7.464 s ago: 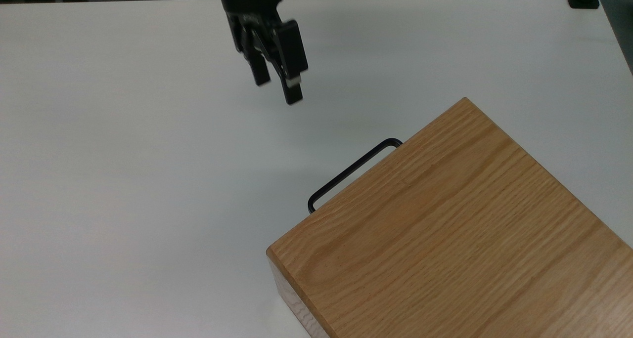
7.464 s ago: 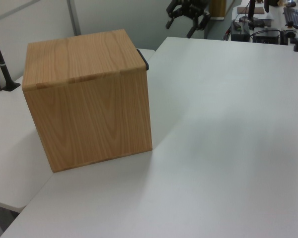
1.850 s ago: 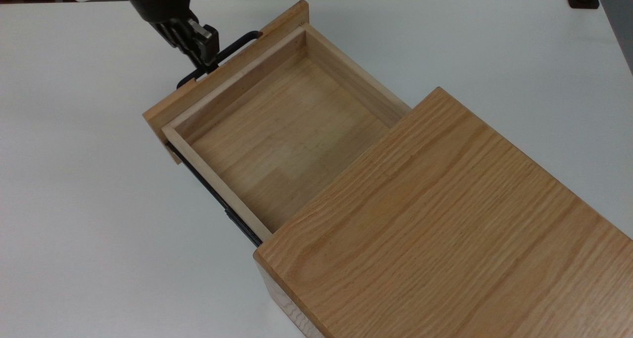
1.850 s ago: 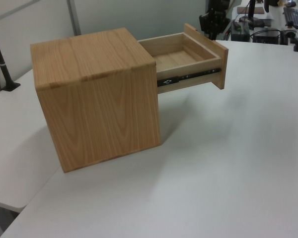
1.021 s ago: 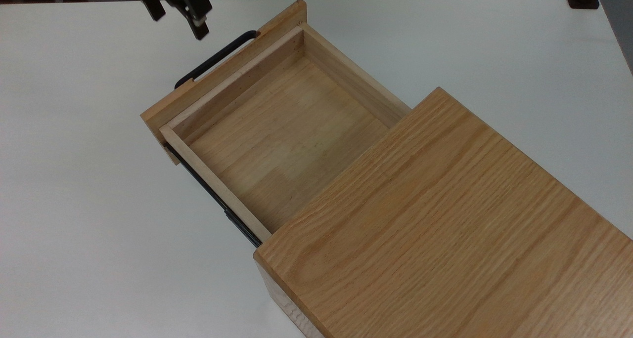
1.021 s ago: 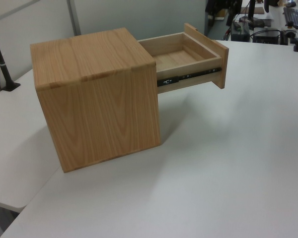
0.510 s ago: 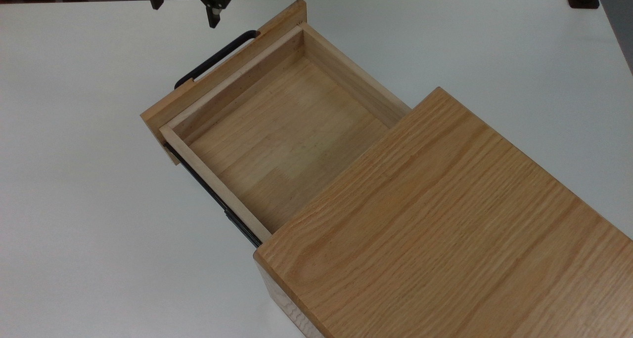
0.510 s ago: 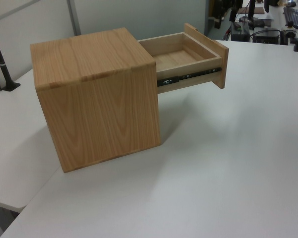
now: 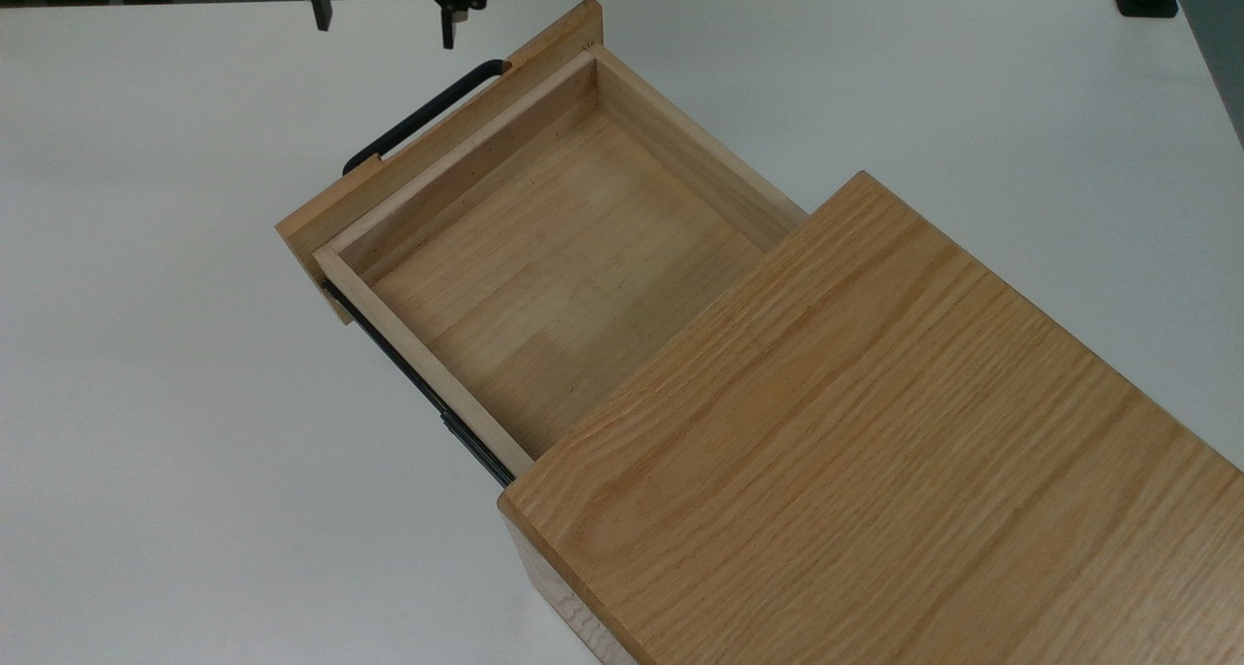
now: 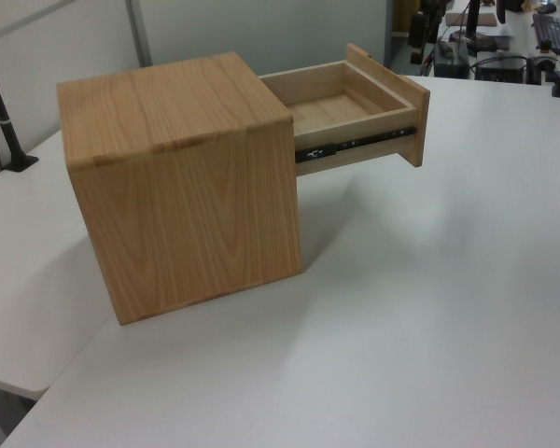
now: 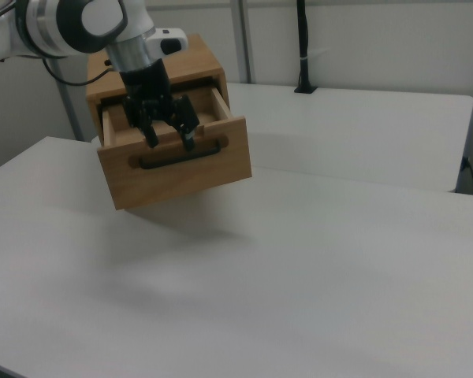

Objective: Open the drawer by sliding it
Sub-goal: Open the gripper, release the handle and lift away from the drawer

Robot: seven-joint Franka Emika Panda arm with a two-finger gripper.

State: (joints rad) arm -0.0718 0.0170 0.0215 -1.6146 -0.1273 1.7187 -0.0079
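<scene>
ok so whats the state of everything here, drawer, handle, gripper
drawer: slid well out of the wooden casing, nothing inside it
handle: free, nothing gripping it
gripper: open, holding nothing, raised clear of the handle

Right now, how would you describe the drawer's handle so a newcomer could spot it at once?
Start at the big oak box on the white table. The drawer is slid out of it, and on the outer face of its front panel sits the handle. It is a thin black metal bar among light wood.
</scene>
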